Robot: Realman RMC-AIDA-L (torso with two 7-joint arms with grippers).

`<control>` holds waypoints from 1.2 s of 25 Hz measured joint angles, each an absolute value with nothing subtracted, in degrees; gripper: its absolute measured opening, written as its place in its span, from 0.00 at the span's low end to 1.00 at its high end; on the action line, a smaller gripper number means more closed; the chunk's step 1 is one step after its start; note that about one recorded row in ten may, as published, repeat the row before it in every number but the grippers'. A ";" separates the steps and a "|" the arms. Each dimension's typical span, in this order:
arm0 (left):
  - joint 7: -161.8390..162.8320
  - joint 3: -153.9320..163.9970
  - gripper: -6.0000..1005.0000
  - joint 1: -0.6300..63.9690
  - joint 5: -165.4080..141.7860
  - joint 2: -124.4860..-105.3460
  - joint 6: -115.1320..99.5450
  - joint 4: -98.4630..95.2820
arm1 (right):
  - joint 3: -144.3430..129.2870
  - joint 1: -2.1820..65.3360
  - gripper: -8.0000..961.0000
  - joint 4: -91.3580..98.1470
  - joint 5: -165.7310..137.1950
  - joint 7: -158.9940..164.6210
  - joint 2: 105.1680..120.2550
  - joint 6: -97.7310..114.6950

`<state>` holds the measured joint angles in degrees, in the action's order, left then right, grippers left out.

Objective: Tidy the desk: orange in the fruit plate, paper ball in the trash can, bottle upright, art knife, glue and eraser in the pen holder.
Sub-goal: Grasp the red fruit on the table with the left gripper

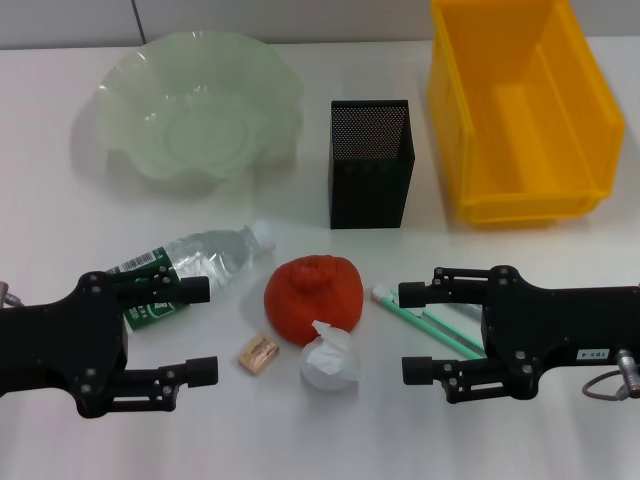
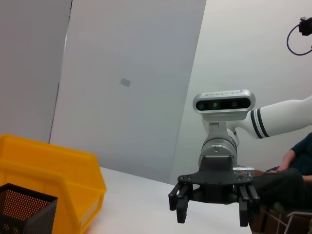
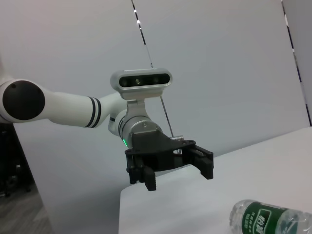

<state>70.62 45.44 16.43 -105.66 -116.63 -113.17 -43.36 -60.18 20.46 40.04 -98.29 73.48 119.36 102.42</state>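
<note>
The orange (image 1: 313, 298) lies mid-table, touching the white paper ball (image 1: 330, 362) in front of it. A small tan eraser (image 1: 257, 354) lies left of the ball. The clear bottle (image 1: 195, 265) with a green label lies on its side; it also shows in the right wrist view (image 3: 273, 219). Two slim green-and-white sticks (image 1: 425, 318) lie right of the orange, partly under my right gripper; I cannot tell knife from glue. My left gripper (image 1: 207, 330) is open in the air, well above the table. My right gripper (image 1: 407, 332) is open, its jaws high above the sticks.
A pale green wavy fruit plate (image 1: 130, 100) stands at the back left. A black mesh pen holder (image 1: 370, 163) stands at the back middle, and a yellow bin (image 1: 525, 110) at the back right. Each wrist view shows the other arm's gripper (image 2: 211, 217) (image 3: 179, 179).
</note>
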 joint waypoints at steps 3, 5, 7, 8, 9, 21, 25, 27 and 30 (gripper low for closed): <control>70.60 45.44 0.77 16.59 -105.66 -116.82 -112.96 -43.34 | -60.19 20.49 0.81 39.54 -98.25 73.43 119.36 102.03; 70.59 45.44 0.77 16.72 -105.65 -116.98 -112.85 -43.40 | -60.18 20.65 0.81 38.90 -98.23 73.18 119.35 101.92; 70.58 45.44 0.76 16.94 -105.65 -117.13 -112.83 -43.51 | -60.19 20.81 0.81 38.36 -98.21 72.82 119.35 101.82; 70.58 45.44 0.76 17.12 -105.64 -117.16 -112.83 -43.52 | -60.20 20.83 0.81 38.20 -98.20 72.73 119.35 101.60; 70.58 45.44 0.76 17.24 -105.64 -117.18 -112.83 -43.49 | -60.20 20.83 0.81 38.20 -98.20 72.73 119.35 101.60; 68.99 44.86 0.73 18.36 -105.31 -117.93 -112.27 -43.31 | -59.09 20.59 0.81 34.37 -96.69 69.47 119.34 101.29; 68.95 44.82 0.72 18.36 -105.27 -118.13 -111.57 -43.24 | -56.56 20.03 0.81 32.67 -96.52 67.32 119.31 101.50; 68.31 44.81 0.72 18.50 -105.16 -118.45 -110.12 -42.57 | -54.79 19.67 0.81 31.19 -96.51 66.01 119.27 101.46; 65.80 44.87 0.71 19.95 -105.03 -118.62 -107.84 -38.59 | -52.68 18.84 0.81 29.71 -96.51 64.94 119.14 101.29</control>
